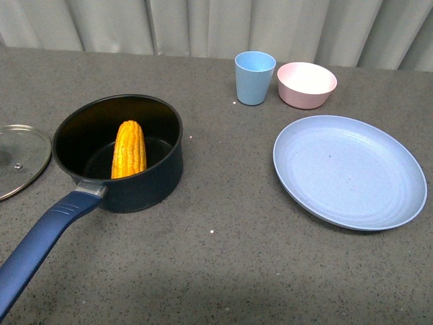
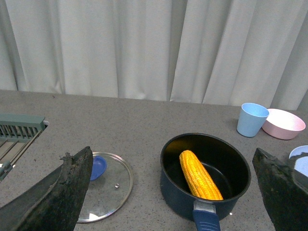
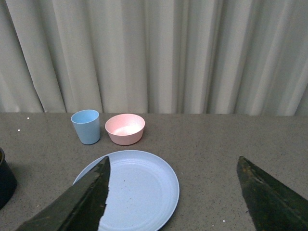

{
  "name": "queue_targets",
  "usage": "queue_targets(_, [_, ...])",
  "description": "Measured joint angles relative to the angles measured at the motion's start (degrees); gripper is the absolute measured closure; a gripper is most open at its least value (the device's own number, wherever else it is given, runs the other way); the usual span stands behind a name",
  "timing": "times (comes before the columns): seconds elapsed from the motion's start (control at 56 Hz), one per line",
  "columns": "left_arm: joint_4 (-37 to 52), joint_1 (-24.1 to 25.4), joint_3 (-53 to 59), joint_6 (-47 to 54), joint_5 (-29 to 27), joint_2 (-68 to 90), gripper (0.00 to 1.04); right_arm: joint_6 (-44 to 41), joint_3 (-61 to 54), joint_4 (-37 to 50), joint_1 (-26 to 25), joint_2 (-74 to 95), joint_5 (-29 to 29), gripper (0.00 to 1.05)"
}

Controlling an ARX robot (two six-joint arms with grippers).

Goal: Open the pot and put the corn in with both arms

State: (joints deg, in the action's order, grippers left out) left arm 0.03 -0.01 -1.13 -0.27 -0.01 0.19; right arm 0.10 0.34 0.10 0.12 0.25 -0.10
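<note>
The dark navy pot (image 1: pixel 152 177) stands open at the left of the table, its long blue handle (image 1: pixel 40 240) pointing toward me. The yellow corn (image 1: pixel 128 149) leans inside it, tip up against the pot's wall; the left wrist view shows the corn (image 2: pixel 199 174) in the pot (image 2: pixel 175 192) too. The glass lid (image 1: pixel 20 159) lies flat on the table left of the pot, blue knob (image 2: pixel 97 167) on top. My left gripper (image 2: pixel 173 192) is open, held back from the pot with nothing between its fingers. My right gripper (image 3: pixel 175 192) is open, held back short of the blue plate. Neither arm shows in the front view.
A large light-blue plate (image 1: pixel 350 170) lies at the right. Behind it stand a light-blue cup (image 1: pixel 254 78) and a small pink bowl (image 1: pixel 306 84). A grey-green rack (image 2: pixel 19 127) sits at the far left in the left wrist view. Curtains close off the back.
</note>
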Motion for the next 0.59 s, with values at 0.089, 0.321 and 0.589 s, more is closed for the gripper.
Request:
queue_targets(0.089, [0.0, 0.0, 0.0, 0.0, 0.0, 0.0, 0.06, 0.0, 0.0, 0.0, 0.0, 0.0, 0.0, 0.09])
queue_targets(0.321, [0.0, 0.0, 0.0, 0.0, 0.0, 0.0, 0.06, 0.0, 0.0, 0.0, 0.0, 0.0, 0.0, 0.09])
queue_targets(0.589, [0.0, 0.0, 0.0, 0.0, 0.0, 0.0, 0.06, 0.0, 0.0, 0.0, 0.0, 0.0, 0.0, 0.09])
